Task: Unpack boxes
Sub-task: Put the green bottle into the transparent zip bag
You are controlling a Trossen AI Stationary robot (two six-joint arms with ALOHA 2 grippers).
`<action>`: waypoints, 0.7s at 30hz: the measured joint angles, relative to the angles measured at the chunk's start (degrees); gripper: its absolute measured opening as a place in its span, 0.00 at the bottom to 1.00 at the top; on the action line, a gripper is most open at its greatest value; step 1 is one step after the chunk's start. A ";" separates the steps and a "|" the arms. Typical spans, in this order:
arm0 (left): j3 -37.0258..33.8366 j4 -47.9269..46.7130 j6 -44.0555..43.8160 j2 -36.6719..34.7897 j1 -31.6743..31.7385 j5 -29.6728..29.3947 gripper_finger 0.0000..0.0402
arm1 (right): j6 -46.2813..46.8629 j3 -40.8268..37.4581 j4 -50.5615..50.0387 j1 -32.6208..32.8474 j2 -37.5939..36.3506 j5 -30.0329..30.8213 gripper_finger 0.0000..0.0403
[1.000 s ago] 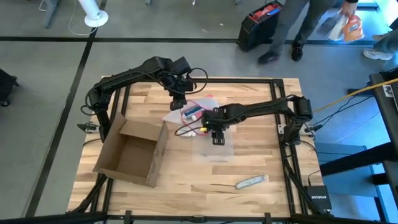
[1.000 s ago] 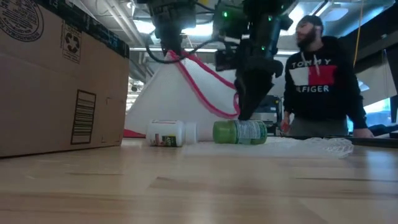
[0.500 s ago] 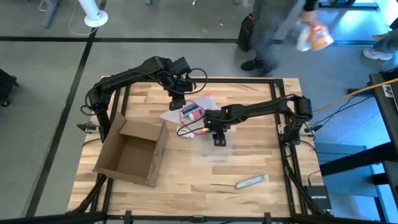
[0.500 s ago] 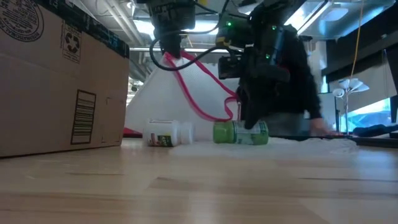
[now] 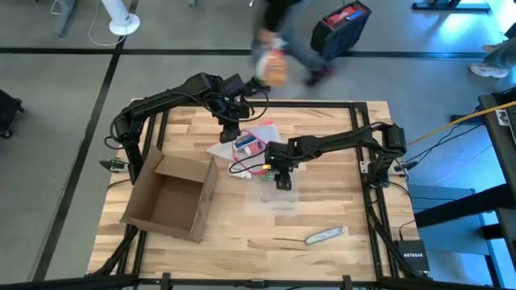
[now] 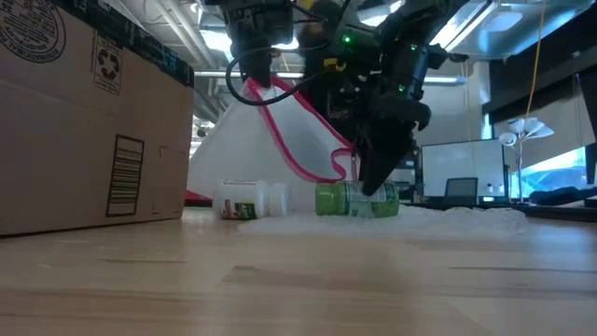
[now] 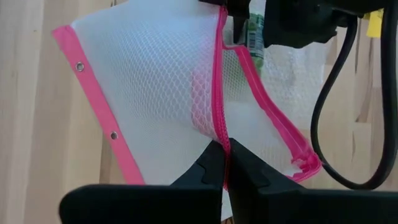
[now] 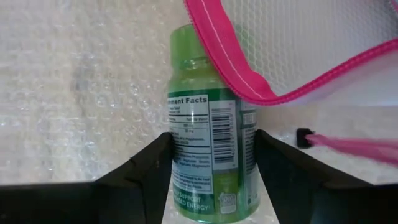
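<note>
- My left claw (image 7: 224, 163) is pinched together on the pink zipper edge of a white mesh pouch (image 7: 165, 93), holding it lifted above the far middle of the wooden worktop (image 5: 242, 242).
- From the low camera, the pouch (image 6: 280, 140) hangs like a tent from that claw (image 6: 252, 70), its pink edge trailing down toward the bottles.
- My right claw (image 8: 208, 180) is down at the worktop with its fingers (image 8: 140, 174) spread to either side of a green bottle (image 8: 211, 143) (the fingers look close against it, though I cannot tell whether they press on it).
- The green bottle (image 6: 357, 199) lies on its side on a sheet of bubble wrap (image 8: 81, 81), its cap end just under the pouch's pink edge.
- A white bottle (image 6: 247, 200) lies on its side just beside the green one, nearer the box.
- The brown cardboard box (image 5: 172, 197) sits open at the left side of the worktop, well apart from both claws; a barcode label (image 6: 125, 175) shows on its side.
- A person (image 5: 278, 40) passes, blurred, on the floor beyond the far edge.
</note>
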 joint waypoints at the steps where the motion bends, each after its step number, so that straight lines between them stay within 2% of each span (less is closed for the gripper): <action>1: 0.00 -0.01 -0.03 0.00 0.00 0.00 0.00 | 0.01 0.53 -0.62 0.02 0.08 0.11 0.54; 5: 0.00 -0.04 -0.26 0.00 0.00 0.00 0.00 | 0.06 3.11 -3.03 0.11 0.32 0.64 0.50; 11: 0.00 -0.04 -0.28 0.00 0.00 0.00 0.00 | -1.26 7.56 -5.34 0.12 0.02 0.39 0.37; 15: 0.00 -0.04 -0.28 0.00 0.00 0.00 0.00 | -1.69 8.07 -7.21 0.13 -0.02 -1.88 0.30; 18: 0.00 -0.02 -0.28 0.00 0.00 0.00 0.00 | -1.84 7.83 -7.59 0.11 -0.02 -6.63 0.30; 21: 0.00 -0.01 -0.31 0.00 0.00 0.00 0.00 | -1.53 7.72 -7.76 0.22 -0.02 -6.91 0.39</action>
